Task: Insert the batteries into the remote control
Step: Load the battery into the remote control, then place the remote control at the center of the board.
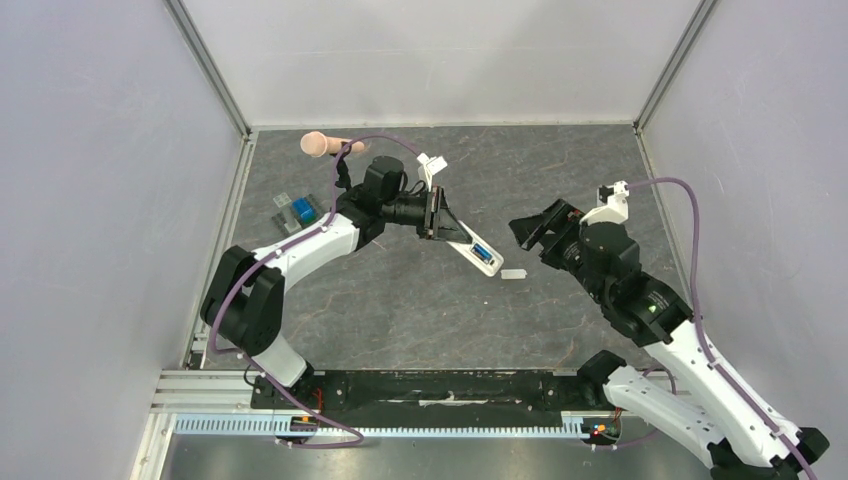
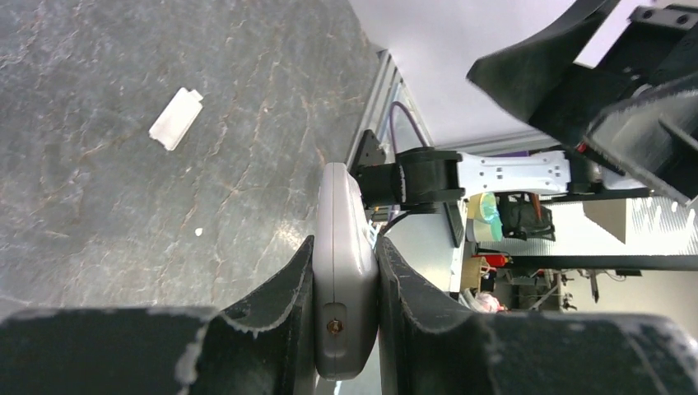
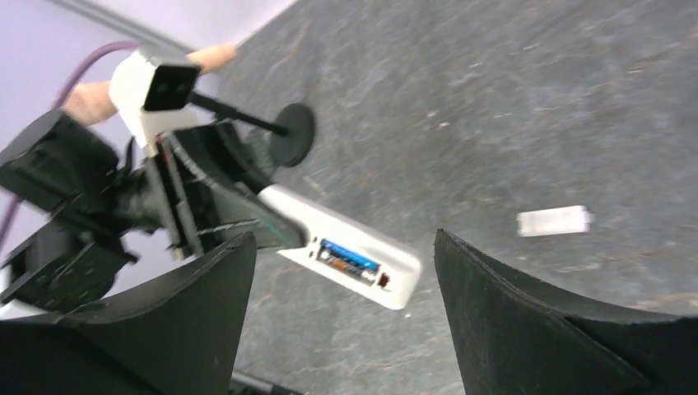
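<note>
The white remote control (image 1: 470, 247) hangs tilted above the table, back side up, with my left gripper (image 1: 441, 222) shut on its upper end. In the left wrist view the remote control (image 2: 346, 263) sits edge-on between both pads of the left gripper (image 2: 346, 317). A blue battery (image 3: 349, 255) lies in the open compartment of the remote control (image 3: 362, 247); beside it is a darker blurred shape. The blue battery (image 1: 484, 253) also shows from above. My right gripper (image 1: 533, 232) stands open to the right of the remote, holding nothing; the right gripper (image 3: 344, 239) frames the compartment end.
A small white cover piece (image 1: 513, 273) lies on the table just right of the remote's lower end, cover piece (image 2: 175, 119), cover piece (image 3: 554, 220). A pink microphone (image 1: 325, 145) on a black stand (image 3: 292, 133) is at the back left. A blue brick (image 1: 303, 208) lies at the left.
</note>
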You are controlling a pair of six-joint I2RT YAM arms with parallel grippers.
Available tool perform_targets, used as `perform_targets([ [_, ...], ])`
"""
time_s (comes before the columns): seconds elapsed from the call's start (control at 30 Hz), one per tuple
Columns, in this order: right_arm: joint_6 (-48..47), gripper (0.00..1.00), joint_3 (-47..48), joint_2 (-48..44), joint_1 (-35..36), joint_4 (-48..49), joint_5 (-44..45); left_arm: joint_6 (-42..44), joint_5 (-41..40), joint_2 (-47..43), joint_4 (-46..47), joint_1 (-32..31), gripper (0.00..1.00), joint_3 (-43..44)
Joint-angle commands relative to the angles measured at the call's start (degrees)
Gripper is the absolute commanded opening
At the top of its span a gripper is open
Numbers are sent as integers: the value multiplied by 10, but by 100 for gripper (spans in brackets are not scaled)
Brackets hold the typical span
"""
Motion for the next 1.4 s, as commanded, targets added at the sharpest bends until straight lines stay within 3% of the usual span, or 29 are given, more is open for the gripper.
perform_targets([
  [0.0,-43,81,34,51,-4,-122,113,77,-25,-22,-47,-2,2,20],
  [0.17,-82,70,1,129,-30,-139,132,109,-44,-17,-100,-6,2,15],
  [0.37,-175,49,-59,212,-92,-42,48,106,-78,-16,-104,-18,2,-5],
  [0.57,-249,34,-57,313,-121,12,-3,100,-111,-22,-104,-19,2,-19],
  [0.73,-267,32,-49,362,-125,32,-18,67,-136,-21,-90,-19,2,-39],
  [0.97,-259,33,-50,401,-128,57,-15,-114,-241,-1,68,-31,2,-122],
  [1.17,-270,30,-49,431,-131,72,-21,-153,-323,13,187,-41,2,-188],
  [1.37,-275,23,-54,438,-132,75,-17,-179,-378,18,240,-59,7,-245],
])
